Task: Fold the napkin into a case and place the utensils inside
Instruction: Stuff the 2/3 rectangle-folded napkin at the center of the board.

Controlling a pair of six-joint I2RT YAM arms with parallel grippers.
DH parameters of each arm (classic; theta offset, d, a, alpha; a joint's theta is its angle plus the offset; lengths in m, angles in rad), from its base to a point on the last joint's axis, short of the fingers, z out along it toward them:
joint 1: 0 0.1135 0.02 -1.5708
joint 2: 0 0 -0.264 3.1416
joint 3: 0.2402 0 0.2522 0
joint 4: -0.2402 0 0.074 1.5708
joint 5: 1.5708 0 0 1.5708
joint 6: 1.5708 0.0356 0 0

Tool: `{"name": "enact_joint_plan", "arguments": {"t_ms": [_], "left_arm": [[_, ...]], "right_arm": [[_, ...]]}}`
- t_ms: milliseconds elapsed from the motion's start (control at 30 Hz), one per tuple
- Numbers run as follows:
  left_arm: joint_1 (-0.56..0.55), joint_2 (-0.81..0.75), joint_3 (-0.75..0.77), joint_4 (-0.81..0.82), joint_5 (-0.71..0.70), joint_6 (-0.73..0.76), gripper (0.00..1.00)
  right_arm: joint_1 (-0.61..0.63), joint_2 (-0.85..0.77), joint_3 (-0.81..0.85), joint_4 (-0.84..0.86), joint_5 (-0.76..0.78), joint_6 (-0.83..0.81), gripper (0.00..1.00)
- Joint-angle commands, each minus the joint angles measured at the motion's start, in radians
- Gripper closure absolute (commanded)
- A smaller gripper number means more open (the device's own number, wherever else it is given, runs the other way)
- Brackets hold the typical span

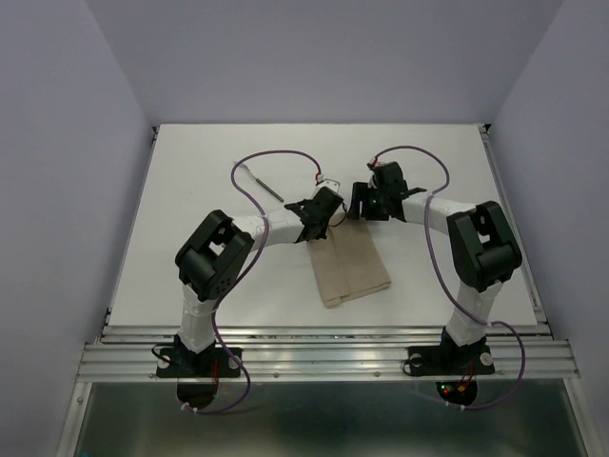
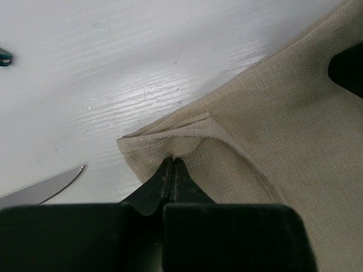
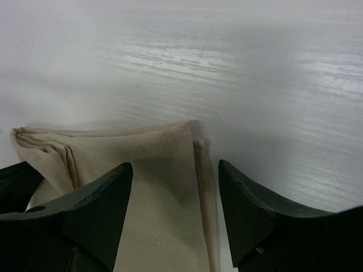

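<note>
So the napkin (image 1: pixel 350 268) was lying folded into a tan oblong in the middle of the white table (image 1: pixel 190 219), between the two arms. The left gripper (image 2: pixel 173 168) had its jaws pressed together, pinching a bunched-up corner at the napkin's far end. The right gripper (image 3: pixel 174 168) hung over the other far corner with its jaws spread wide, nothing in them. A serrated knife (image 1: pixel 265 183) sat on the table off to the far left, apart from the cloth.

The napkin (image 2: pixel 283 141) is matte, coarse-woven cloth; the table (image 2: pixel 113 73) is smooth, faintly glossy, wood-grained.
</note>
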Motion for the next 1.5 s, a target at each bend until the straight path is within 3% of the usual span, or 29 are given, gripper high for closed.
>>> {"name": "enact_joint_plan", "arguments": {"t_ms": [0, 167, 500, 633, 967, 1467], "left_arm": [[-0.002, -0.014, 0.033, -0.019, 0.004, -0.006, 1.00], [-0.002, -0.020, 0.039, -0.039, 0.001, -0.037, 1.00], [-0.002, 0.001, 0.072, -0.090, -0.002, -0.092, 1.00], [-0.001, -0.002, 0.075, -0.096, 0.022, -0.112, 1.00], [0.001, -0.002, 0.079, -0.102, 0.051, -0.135, 1.00], [0.001, 0.000, 0.093, -0.113, 0.071, -0.155, 1.00]], "right_arm": [[-0.002, 0.034, 0.037, 0.010, -0.029, -0.008, 0.35], [-0.002, 0.059, 0.015, 0.041, -0.006, 0.025, 0.44], [-0.002, 0.025, -0.031, 0.098, 0.001, 0.074, 0.87], [-0.002, -0.013, -0.051, 0.107, -0.009, 0.084, 0.99], [-0.002, -0.144, -0.105, 0.120, -0.035, 0.115, 0.99], [0.088, -0.202, -0.131, 0.153, -0.055, 0.204, 0.99]]}}
